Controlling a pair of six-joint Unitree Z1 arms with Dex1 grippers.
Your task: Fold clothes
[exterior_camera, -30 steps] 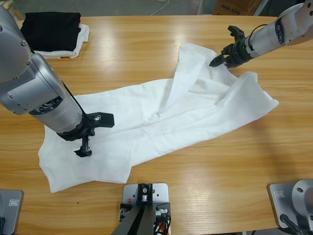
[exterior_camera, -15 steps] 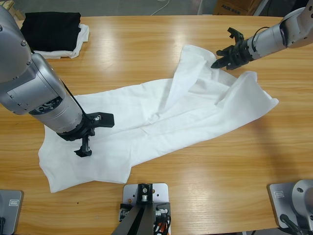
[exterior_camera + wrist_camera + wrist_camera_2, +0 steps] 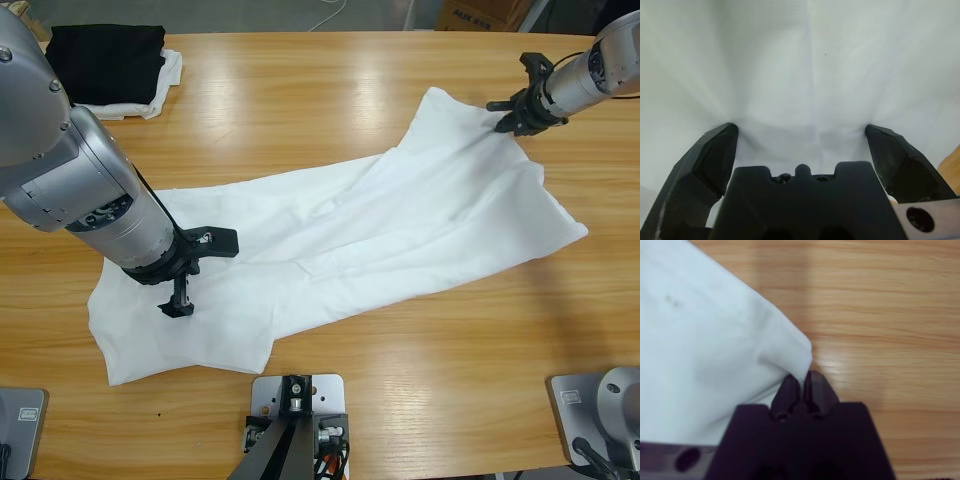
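The clothes, a large white T-shirt (image 3: 400, 220), lie spread slantwise over the table from the near left to the right. My left gripper (image 3: 205, 275) stands open on the shirt's near-left part, and in the left wrist view both jaws are spread wide with their tips pressed on the white cloth (image 3: 805, 65). My right gripper (image 3: 505, 118) is at the shirt's far right corner. The right wrist view shows it (image 3: 802, 382) shut on the edge of the cloth (image 3: 715, 350), just above bare wood.
A folded black garment (image 3: 105, 58) lies on a smaller white cloth (image 3: 168, 78) at the far left corner. A cardboard box (image 3: 480, 12) and a white cable (image 3: 335, 10) sit beyond the table's far edge. Bare wood (image 3: 450, 370) runs along the near right.
My right gripper has moved right, dragging the shirt's corner with it. The folded-over flap has opened out flat. The left gripper shifted only slightly.
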